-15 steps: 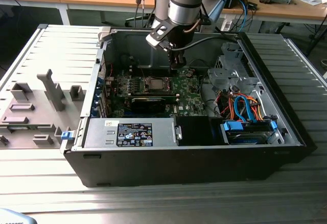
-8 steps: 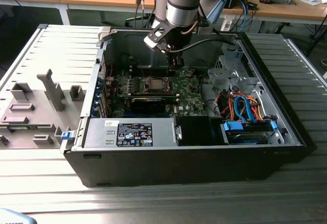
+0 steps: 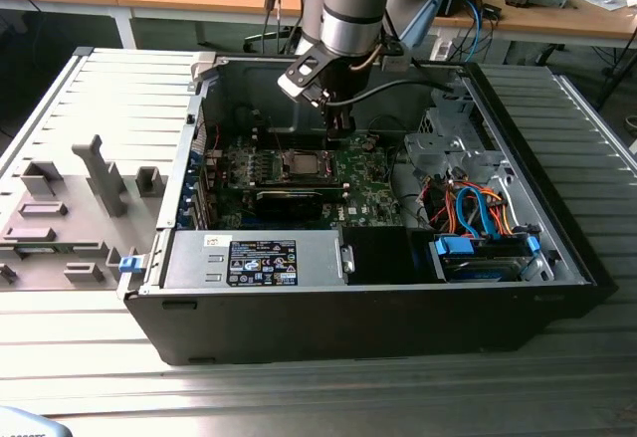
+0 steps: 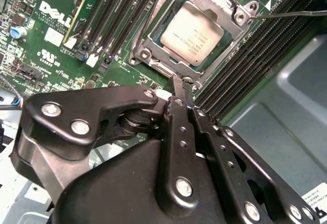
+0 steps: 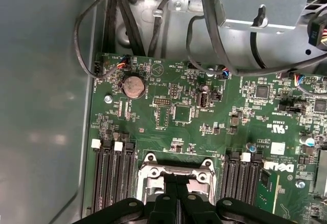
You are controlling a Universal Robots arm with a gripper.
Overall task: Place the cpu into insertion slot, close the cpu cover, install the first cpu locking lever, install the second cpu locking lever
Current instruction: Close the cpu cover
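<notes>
Inside the open case [image 3: 398,308], on the green board [image 3: 363,173], I am logging the following.

- cpu [image 4: 191,32], one: lying flat in the slot [image 3: 283,164], its silvery top showing through the cover's opening.
- Slot, one: sitting at about 7 o'clock from the gripper [image 3: 338,130] in the exterior view.
- Cover [image 4: 145,43], one: appearing to lie down around the cpu. I am judging placing and closing as done.
- Lever [image 4: 288,14], one thin rod counted: running away from a corner of the cover. I cannot tell whether it is latched, so I am counting both lever steps as left.
- Gripper, one: fingers pressed together, with nothing between them that I can make out. Its tips are hovering just beside the cover's edge. I cannot tell whether they are touching it.
- Memory banks [image 5: 115,183], two: one flanking each side of the slot.
- Coin cell [image 5: 134,87], one: sitting on the board, well apart from the slot.
</notes>
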